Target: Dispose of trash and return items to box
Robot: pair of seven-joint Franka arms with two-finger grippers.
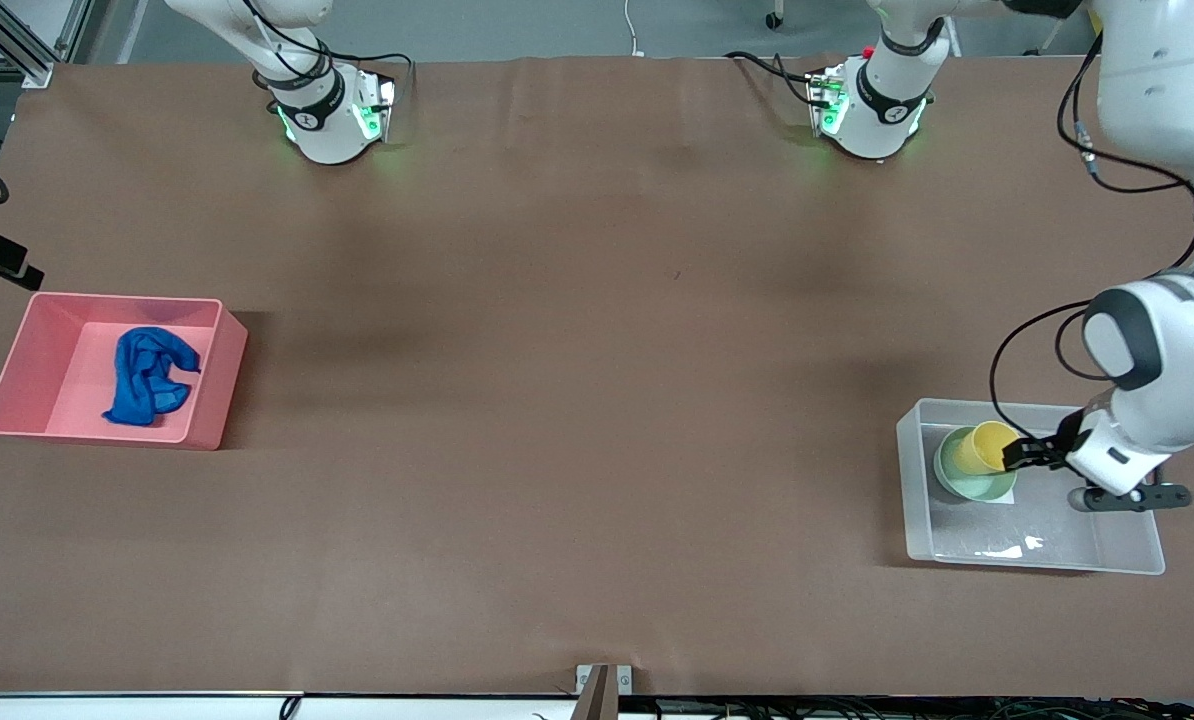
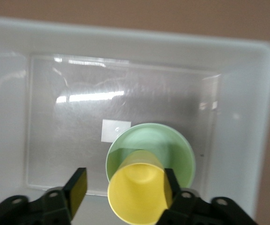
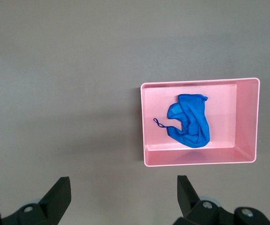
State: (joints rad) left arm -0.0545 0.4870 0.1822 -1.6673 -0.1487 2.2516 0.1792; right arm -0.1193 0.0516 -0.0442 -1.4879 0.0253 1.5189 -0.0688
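Yellow cup (image 2: 137, 192) sits in the green bowl (image 2: 172, 145) inside the clear box (image 1: 922, 540), so the left gripper (image 2: 123, 185) lets go, and the right gripper (image 3: 123, 194) waits open.

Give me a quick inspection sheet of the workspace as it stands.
Surface: brown table, bare between the bins.
Job's things: rag in pink bin; cup leaning in bowl inside clear bin.
Clutter: nothing seen.
Grippers: left gripper open around the cup, one finger against it; right gripper open, up over the table by the pink bin, waiting.
Cables: black cables hang along the left arm.
Surroundings: metal bracket at the table's near edge.
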